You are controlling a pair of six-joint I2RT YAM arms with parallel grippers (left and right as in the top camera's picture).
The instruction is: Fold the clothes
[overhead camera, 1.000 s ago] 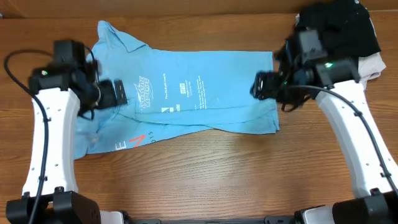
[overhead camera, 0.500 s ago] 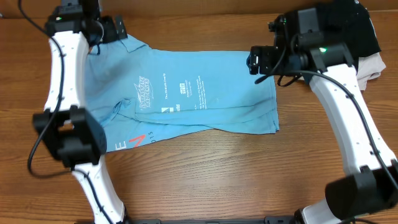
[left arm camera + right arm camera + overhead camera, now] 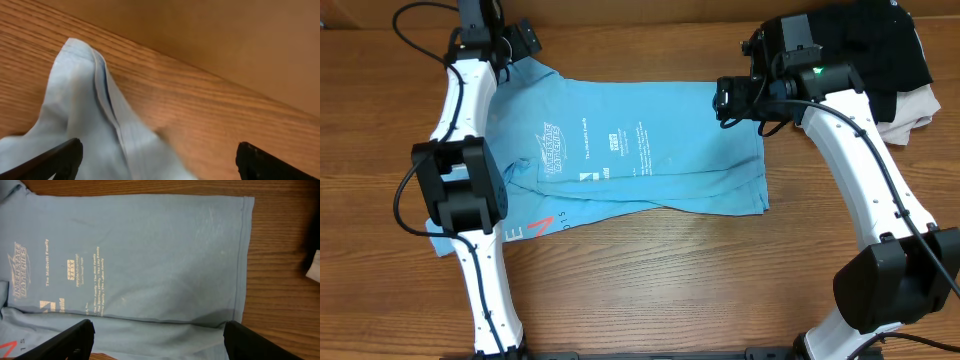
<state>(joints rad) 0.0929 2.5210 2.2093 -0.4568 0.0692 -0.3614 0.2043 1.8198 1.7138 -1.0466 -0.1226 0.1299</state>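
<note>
The clothes are one light blue T-shirt [image 3: 640, 150] spread across the middle of the table, white prints facing up and red lettering near its front left edge. My left gripper [image 3: 523, 42] hovers open at the shirt's far left corner. In the left wrist view the left gripper [image 3: 160, 162] straddles a ribbed sleeve tip [image 3: 85, 95] without touching it. My right gripper [image 3: 725, 100] is open over the shirt's far right corner. The right wrist view shows the right gripper [image 3: 157, 340] above the shirt [image 3: 150, 255], with cloth spanning the gap between its fingers.
A heap of black garments [image 3: 875, 45] lies at the back right, with beige-white folded cloth [image 3: 917, 108] beside it. A brown wall [image 3: 225, 35] runs along the table's far edge, close behind the left gripper. Bare wood [image 3: 670, 280] stretches in front of the shirt.
My left arm has swung from the shirt's left middle up to its far left corner. The right gripper has moved a little farther back and left. The shirt lies as before.
</note>
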